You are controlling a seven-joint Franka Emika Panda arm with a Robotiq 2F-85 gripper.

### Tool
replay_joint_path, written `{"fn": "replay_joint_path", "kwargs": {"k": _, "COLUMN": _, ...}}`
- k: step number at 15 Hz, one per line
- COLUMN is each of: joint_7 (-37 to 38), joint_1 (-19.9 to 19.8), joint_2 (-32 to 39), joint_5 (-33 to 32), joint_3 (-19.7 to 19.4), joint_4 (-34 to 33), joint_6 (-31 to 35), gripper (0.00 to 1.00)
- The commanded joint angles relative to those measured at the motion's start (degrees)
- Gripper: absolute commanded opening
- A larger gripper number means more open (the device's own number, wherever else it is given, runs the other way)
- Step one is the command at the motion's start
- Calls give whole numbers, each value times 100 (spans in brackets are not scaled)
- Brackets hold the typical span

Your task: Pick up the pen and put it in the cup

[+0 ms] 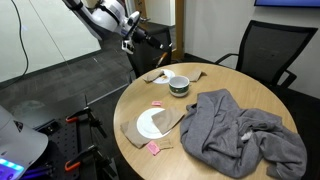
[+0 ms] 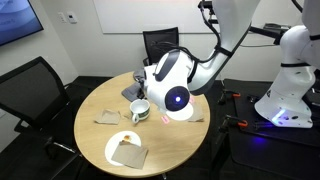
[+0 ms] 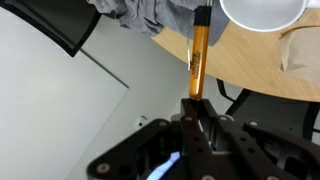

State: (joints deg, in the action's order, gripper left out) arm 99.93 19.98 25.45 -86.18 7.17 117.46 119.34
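Note:
In the wrist view my gripper (image 3: 196, 104) is shut on the thin reddish-orange pen (image 3: 198, 50). The pen sticks straight out from the fingertips. The round white cup (image 3: 262, 12) lies at the top right of that view, to the side of the pen's tip. In an exterior view my gripper (image 1: 163, 46) hangs in the air above the table's far edge, up and to the left of the cup (image 1: 179, 85). The cup also shows in an exterior view (image 2: 140, 109), where the arm's white wrist hides my fingers.
A crumpled grey cloth (image 1: 240, 130) covers the near right of the round wooden table (image 1: 215, 80). Brown paper rests on a flat white plate (image 1: 152, 124). Small pink squares (image 1: 157, 104) lie near it. A black chair (image 1: 262, 52) stands behind the table.

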Motion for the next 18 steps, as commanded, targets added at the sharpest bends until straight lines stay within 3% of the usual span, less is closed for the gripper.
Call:
{"fn": "replay_joint_path", "kwargs": {"k": 1, "joint_7": 1240, "joint_1": -132, "joint_2": 116, "joint_5": -593, "joint_3": 114, "joint_4": -98, "joint_6": -164, "gripper": 3}}
{"fn": "replay_joint_path", "kwargs": {"k": 7, "joint_7": 3026, "joint_1": -237, "joint_2": 467, "joint_5": -1225, "joint_3": 173, "joint_4": -162, "joint_6": -533, "gripper": 3}}
{"fn": "replay_joint_path", "kwargs": {"k": 14, "joint_7": 4278, "joint_1": -219, "joint_2": 1158, "joint_5": -1560, "joint_3": 234, "joint_4": -534, "joint_6": -1151, "gripper": 3}}
{"fn": "replay_joint_path", "kwargs": {"k": 18, "joint_7": 4530, "joint_1": -234, "joint_2": 1579, "joint_5": -1693, "joint_3": 278, "joint_4": -840, "joint_6": -1325, "gripper": 3}}
